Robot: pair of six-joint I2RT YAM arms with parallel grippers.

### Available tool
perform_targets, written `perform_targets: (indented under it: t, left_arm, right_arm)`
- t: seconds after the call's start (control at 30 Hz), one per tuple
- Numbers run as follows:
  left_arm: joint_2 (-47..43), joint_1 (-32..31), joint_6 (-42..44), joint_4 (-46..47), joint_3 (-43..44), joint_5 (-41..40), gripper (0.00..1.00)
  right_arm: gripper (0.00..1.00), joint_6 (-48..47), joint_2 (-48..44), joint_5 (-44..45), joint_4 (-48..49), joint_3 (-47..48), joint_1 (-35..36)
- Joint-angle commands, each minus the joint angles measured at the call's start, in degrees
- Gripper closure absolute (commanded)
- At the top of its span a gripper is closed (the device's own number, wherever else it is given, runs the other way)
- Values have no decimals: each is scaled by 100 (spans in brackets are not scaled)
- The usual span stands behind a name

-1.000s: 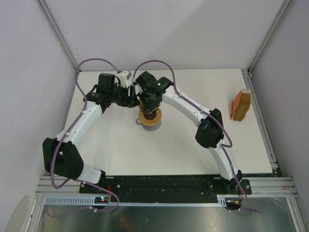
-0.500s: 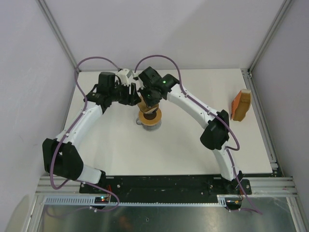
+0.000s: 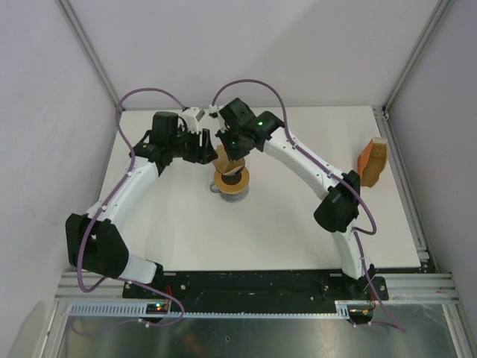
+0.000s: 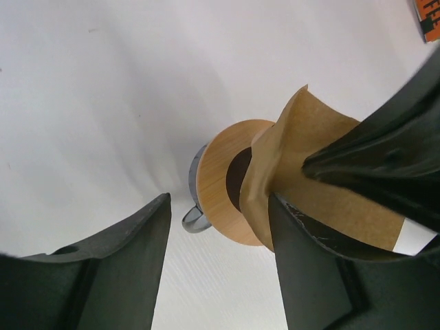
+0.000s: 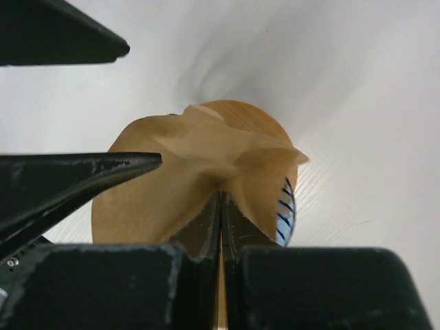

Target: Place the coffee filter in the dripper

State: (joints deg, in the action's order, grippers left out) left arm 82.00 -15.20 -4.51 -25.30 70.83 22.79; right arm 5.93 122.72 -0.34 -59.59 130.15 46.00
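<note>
Top external view: two white-and-black arms are bolted at the near edge of a white counter [image 3: 283, 231]. The left arm [image 3: 123, 190] and the right arm [image 3: 305, 168] each bow outward, then curve in to meet over the far middle of the counter.

Just nearer than that meeting point sits a flat round amber disc [image 3: 232, 181] with a dark centre hole. It rests on top of the dripper [image 5: 283, 212]. Only a sliver of the dripper's blue-ribbed side shows past the disc's edge in the right wrist view.

The right tool [image 5: 220, 196] is closed, and its two fingers pinch the coffee filter [image 5: 185, 179] at a crease. The tan paper is half spread and crumpled. It hangs in the air over the disc, not seated in the dripper.

The left tool [image 4: 218, 199] faces it from the left with its fingers apart, holding nothing. The edge of the filter lies just beside one finger, and contact cannot be made out.

Far to the right, an orange-and-tan block [image 3: 372, 162] stands at the counter's edge, well apart from everything else.
</note>
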Motion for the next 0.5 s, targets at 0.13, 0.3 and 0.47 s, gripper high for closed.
perform_targets:
  t: [0.13, 0.3, 0.47]
  left_arm:
    - [-83, 6, 72, -197, -51, -134, 37]
    - [-96, 6, 108, -191, -64, -196, 37]
    - [-65, 8, 135, -190, -133, -263, 36]
  right_arm:
    - [100, 102, -977, 34, 608, -625, -134]
    - [100, 180, -1113, -32, 839, -1183, -189]
    - [100, 226, -1233, -72, 1041, -1671, -212]
